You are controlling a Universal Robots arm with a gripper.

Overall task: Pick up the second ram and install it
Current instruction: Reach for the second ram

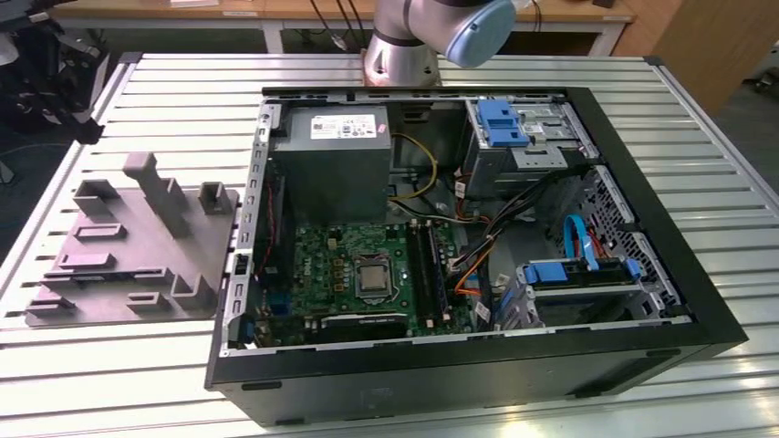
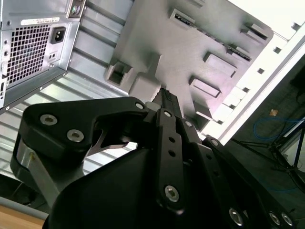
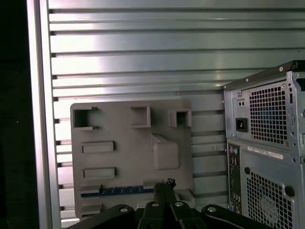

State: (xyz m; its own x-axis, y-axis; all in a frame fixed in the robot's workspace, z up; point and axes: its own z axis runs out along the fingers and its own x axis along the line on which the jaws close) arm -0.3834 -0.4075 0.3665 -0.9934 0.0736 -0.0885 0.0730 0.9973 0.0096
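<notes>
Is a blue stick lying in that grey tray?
Yes, the first wrist view shows the second ram lying in the grey tray.

Open air separates the gripper from the grey fixture, whose upright posts block low passes. Bare table slats ring the computer case. Inside, the power supply, loose cables and apparently a drive cage hem the motherboard.

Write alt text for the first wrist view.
The tool hangs above a grey holder tray on a slatted metal table, well above the blue ram stick lying in the tray. A computer case's rear stands beside the tray.
</notes>
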